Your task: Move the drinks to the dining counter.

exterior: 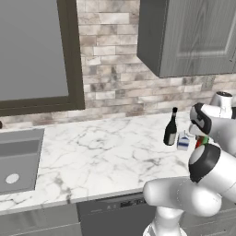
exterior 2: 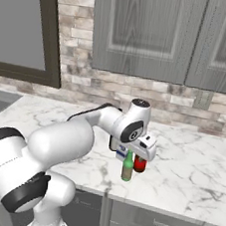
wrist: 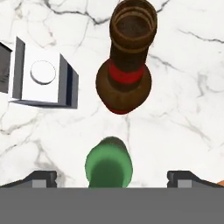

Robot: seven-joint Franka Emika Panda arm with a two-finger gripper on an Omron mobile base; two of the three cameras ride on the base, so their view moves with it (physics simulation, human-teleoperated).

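Hand above the drinks.
My hand (wrist: 112, 177) hangs fingers apart over the green glass bottle (wrist: 108, 165), beside the red-brown beer bottle (wrist: 129, 65) on the worktop (wrist: 188, 87).

White marble worktop (exterior: 101, 152), grey veins running through it, brick wall behind. Sink (exterior: 18, 159) is set into its left end. Four drinks stand on the slab in a tight cluster toward the right: black wine bottle (exterior: 171, 127) upright at the back, milk carton (exterior: 183, 142) just beside it. Beer bottle (wrist: 129, 74) is upright with its red band, close by the carton. Green bottle (exterior 2: 127, 166) stands nearest the front edge, just beside the beer bottle. All four rest directly on the marble.
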